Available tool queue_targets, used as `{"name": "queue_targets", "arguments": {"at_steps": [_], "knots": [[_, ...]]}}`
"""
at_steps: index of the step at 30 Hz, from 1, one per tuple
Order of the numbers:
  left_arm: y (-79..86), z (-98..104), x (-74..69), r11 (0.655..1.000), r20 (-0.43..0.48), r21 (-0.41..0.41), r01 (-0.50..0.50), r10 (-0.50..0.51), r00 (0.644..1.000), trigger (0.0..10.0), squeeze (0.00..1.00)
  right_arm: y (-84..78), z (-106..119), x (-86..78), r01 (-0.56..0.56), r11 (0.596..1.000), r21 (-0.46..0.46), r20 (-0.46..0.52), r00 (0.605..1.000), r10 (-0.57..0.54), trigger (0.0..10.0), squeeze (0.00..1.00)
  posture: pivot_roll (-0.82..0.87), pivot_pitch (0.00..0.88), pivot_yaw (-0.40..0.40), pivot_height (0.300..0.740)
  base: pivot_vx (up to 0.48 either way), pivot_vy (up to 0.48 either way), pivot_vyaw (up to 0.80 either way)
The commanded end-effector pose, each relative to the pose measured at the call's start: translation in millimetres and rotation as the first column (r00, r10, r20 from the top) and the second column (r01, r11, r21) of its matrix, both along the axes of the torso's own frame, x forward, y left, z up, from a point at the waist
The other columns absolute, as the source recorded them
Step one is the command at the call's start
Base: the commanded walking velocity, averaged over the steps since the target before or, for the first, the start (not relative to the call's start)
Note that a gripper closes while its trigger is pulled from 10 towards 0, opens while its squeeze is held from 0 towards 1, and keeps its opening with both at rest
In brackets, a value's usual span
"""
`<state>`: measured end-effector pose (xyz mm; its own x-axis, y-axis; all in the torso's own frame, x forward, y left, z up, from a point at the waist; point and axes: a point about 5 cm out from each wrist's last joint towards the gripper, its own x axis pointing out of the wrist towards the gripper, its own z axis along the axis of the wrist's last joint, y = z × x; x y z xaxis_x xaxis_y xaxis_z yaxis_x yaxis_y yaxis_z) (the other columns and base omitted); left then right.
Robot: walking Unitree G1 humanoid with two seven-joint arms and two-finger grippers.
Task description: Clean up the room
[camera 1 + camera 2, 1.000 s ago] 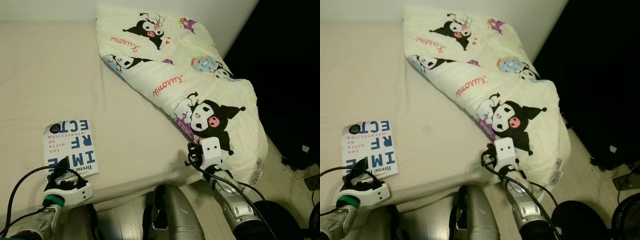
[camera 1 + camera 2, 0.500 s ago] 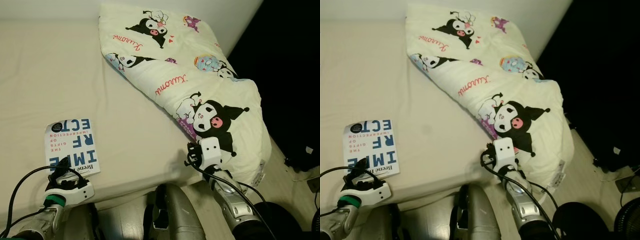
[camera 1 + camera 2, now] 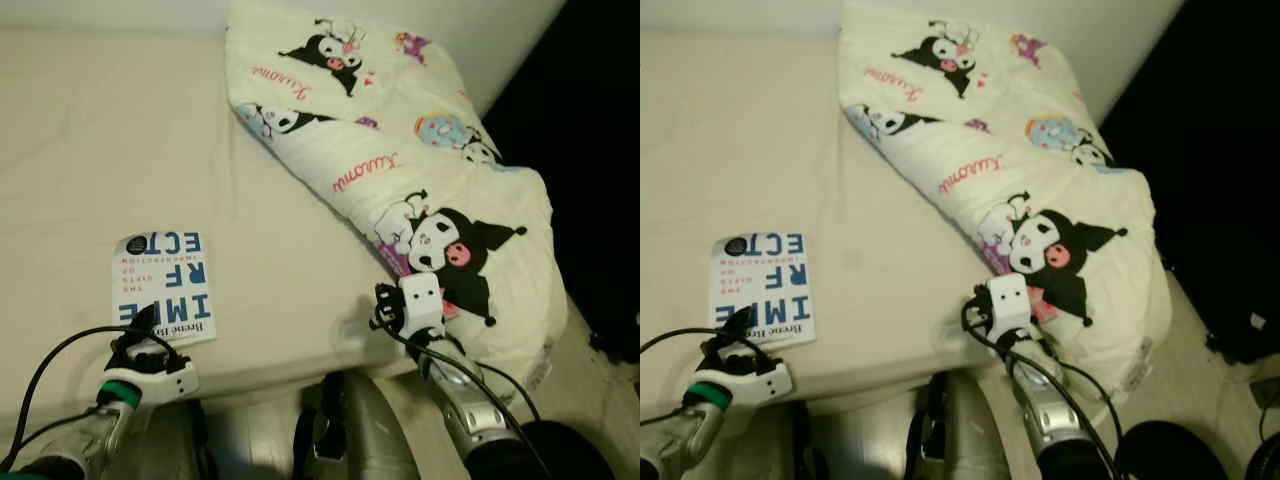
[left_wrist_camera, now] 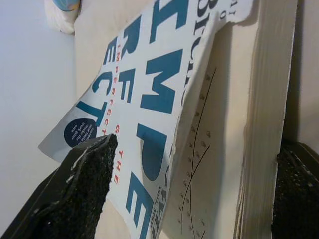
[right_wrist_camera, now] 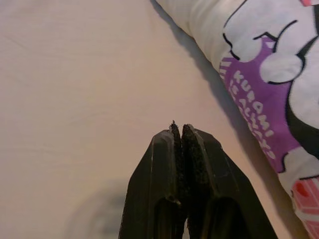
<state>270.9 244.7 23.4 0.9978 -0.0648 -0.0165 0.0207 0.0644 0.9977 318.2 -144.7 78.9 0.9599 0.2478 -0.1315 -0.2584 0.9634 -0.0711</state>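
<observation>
- Book (image 3: 163, 287) flat on bed (image 3: 100, 140), near its front edge, white cover with blue and red letters, title end pointing away from left gripper.
- Left gripper (image 3: 140, 335) at book's near edge; fingers (image 4: 87, 172) spread wide, one above the lifted, curling cover, the other beyond the page block on the far side.
- Cover peeled up off the pages at that edge, inner page with a faint line drawing showing beneath.
- No pinch on the book: pads apart, pages and cover lying between them.
- Right gripper (image 5: 181, 130) low over bare sheet near bed's front edge, fingers pressed together, nothing between them.
- Quilt (image 3: 400, 170) just beside right gripper, on its outer side, folded in a long heap running away to the far wall; cream cloth with black cartoon figures and red script.
- Quilt's near end drooping over bed's corner toward floor (image 3: 590, 400).
- Purple print patch of quilt close beside right fingertips, not touching.
- Book well apart from quilt, bare sheet between.
- Black cables (image 3: 45, 365) looping from both wrists.
</observation>
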Motion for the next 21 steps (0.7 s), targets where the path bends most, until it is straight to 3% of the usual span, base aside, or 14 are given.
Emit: {"name": "queue_targets", "arguments": {"at_steps": [1,2,3,4,5,6,7,20,21], "knots": [[-3.4,-6.2,-6.5,1.000,-0.034,-0.019,0.019,-0.019,0.999,8.7,0.00,-6.3,-9.1,-4.8,0.021,1.000,-0.002,-0.032,0.999,-0.021,10.0,0.00,-0.04,0.215,-0.107,0.616,0.000,0.000,0.00],[-3.9,-7.2,-9.8,0.996,-0.081,-0.088,0.023,-0.030,0.996,6.6,0.00,-6.1,-9.1,-4.8,0.020,1.000,-0.001,-0.033,0.999,-0.020,10.0,0.00,-0.04,0.215,-0.107,0.616,0.000,0.000,0.00],[-4.1,-8.2,-11.3,0.993,-0.103,-0.115,0.020,-0.032,0.994,6.6,0.00,-5.9,-9.2,-4.6,0.020,1.000,0.000,-0.033,0.999,-0.020,10.0,0.00,-0.03,0.213,-0.103,0.616,0.000,0.000,0.00],[-4.1,-8.7,-12.0,0.992,-0.110,-0.121,0.018,-0.032,0.993,5.6,0.00,-5.7,-9.2,-4.5,0.020,1.000,0.000,-0.033,0.999,-0.020,10.0,0.00,-0.03,0.213,-0.103,0.616,0.000,0.000,0.00],[-4.1,-8.8,-12.2,0.993,-0.106,-0.121,0.017,-0.030,0.994,2.4,0.00,-5.5,-9.3,-4.4,0.020,1.000,0.001,-0.033,0.999,-0.020,10.0,0.00,-0.03,0.213,-0.103,0.616,0.000,0.000,0.00],[-4.1,-8.8,-12.2,0.993,-0.106,-0.121,0.017,-0.030,0.994,2.4,0.00,-5.5,-9.3,-4.4,0.020,1.000,0.001,-0.033,0.999,-0.020,10.0,0.00,-0.03,0.213,-0.103,0.616,0.000,0.000,0.00],[-3.9,-9.5,-12.0,0.993,-0.104,-0.115,0.012,-0.024,0.994,0.0,0.00,-5.0,-9.4,-4.1,0.020,1.000,0.002,-0.034,0.999,-0.020,10.0,0.00,-0.03,0.213,-0.104,0.616,0.000,0.000,0.00],[-13.1,-4.9,-3.8,0.989,-0.125,-0.148,0.004,-0.023,0.992,0.0,0.00,-4.7,-9.5,-3.0,0.039,0.999,0.030,-0.020,0.999,-0.039,10.0,0.00,-0.03,0.184,-0.078,0.616,0.000,0.000,0.00],[-14.3,-4.7,-2.5,0.989,-0.120,-0.148,-0.003,-0.015,0.993,9.6,0.00,-4.3,-8.9,-2.8,0.040,0.999,0.036,-0.013,0.999,-0.040,10.0,0.00,-0.02,0.178,-0.074,0.616,0.000,0.000,0.00]]}}
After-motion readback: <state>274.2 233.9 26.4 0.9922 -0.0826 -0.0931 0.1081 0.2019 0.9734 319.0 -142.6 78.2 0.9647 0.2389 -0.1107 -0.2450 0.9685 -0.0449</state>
